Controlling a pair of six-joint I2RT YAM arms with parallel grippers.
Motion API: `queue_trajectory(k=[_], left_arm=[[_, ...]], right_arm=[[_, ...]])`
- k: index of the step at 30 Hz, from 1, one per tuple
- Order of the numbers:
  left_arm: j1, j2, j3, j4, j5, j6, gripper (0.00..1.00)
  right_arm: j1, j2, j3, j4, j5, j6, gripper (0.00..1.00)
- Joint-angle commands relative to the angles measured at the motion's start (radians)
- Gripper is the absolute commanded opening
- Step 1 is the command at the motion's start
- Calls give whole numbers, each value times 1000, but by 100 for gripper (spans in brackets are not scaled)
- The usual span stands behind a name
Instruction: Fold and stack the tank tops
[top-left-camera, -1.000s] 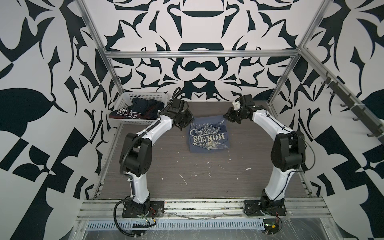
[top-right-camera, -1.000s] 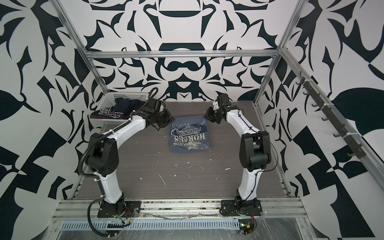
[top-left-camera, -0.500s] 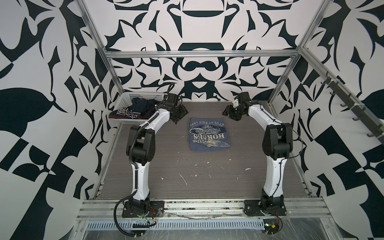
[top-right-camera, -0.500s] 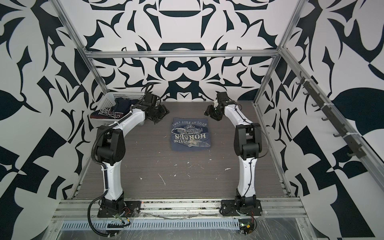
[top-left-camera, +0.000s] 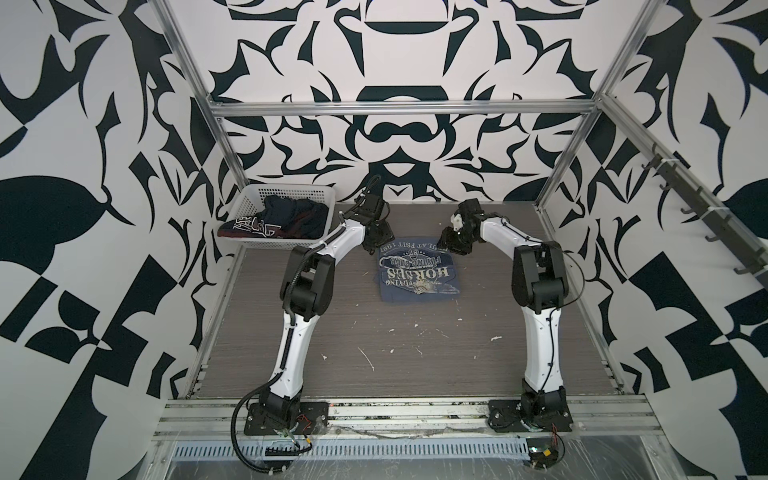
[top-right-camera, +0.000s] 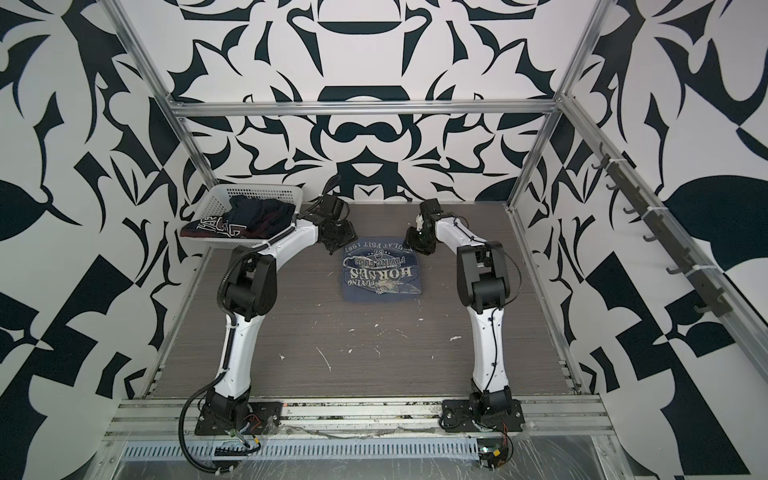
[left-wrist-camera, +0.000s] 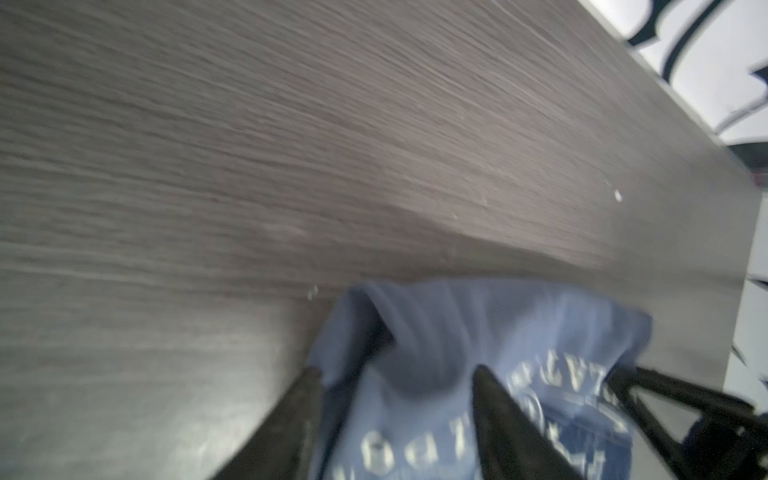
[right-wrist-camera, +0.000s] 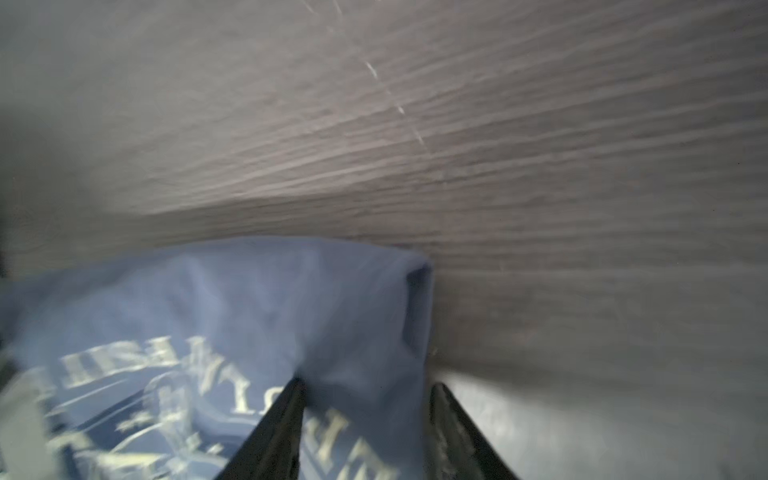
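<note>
The slate grey-blue tank top (top-left-camera: 417, 270) is lying folded into a rough rectangle a little below the middle of both top views (top-right-camera: 380, 272). It is print side up, with its white lettering reading upside down. The left gripper (top-left-camera: 370, 246) is reaching down at its upper left corner and the right gripper (top-left-camera: 452, 245) at its upper right corner, so the two black claws are hiding those corners from above.

In the left wrist view the left claw's fingers (left-wrist-camera: 305, 403) are standing spread, with a raised fold of the blue cloth running between them. The picture is blurred, but the fingers are not pressing together on the cloth. In the right wrist view the right claw's fingers (right-wrist-camera: 286, 415) are likewise standing apart and straddling the folded corner. One finger is over the print and the other is just beside the cloth's edge, over bare table.

The grey wood-grain table (top-left-camera: 415, 374) is carrying small white flecks (top-left-camera: 368, 358) in the lower middle of the top views, well apart from the top. The white arms (top-left-camera: 291, 353) are bending inward along the left and right sides. A rail of dark hooks (top-left-camera: 685, 195) is running along the right wall.

The white perforated basket (top-left-camera: 291, 190) is sitting in the upper left, near the left gripper. The dark navy tank top (top-left-camera: 291, 214) is lying crumpled inside it, with a white-lettered part draping over the lower left rim.
</note>
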Motion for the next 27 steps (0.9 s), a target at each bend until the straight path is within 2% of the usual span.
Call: queue_trajectory(k=[1, 5, 8, 9, 12, 15, 17, 20, 23, 27], left_arm=[[12, 59, 66, -75, -55, 5, 48], [41, 91, 61, -44, -54, -35, 33], [62, 114, 83, -50, -28, -41, 29], [66, 115, 94, -61, -18, -34, 29], [75, 86, 127, -116, 19, -2, 47], [73, -15, 103, -171, 16, 29, 66], [70, -127, 7, -177, 15, 34, 73], [48, -323, -233, -118, 3, 34, 76], [5, -512, -523, 18, 7, 18, 73], [-86, -665, -803, 196, 32, 6, 67]], right_arm=[[-3, 1, 87, -3, 12, -11, 40], [-4, 34, 133, -19, 57, -15, 17], [-7, 55, 177, -53, 87, -24, 14], [-9, 57, 186, -66, 90, -27, 18], [-13, 27, 192, -93, 93, -35, 37], [-18, -47, 162, -120, 119, -48, 57], [-21, -114, 122, -149, 138, -50, 64], [-24, -248, -28, -121, 118, -59, 68], [-24, -397, -233, -44, 75, -44, 68], [-24, -576, -552, 123, -34, 0, 65]])
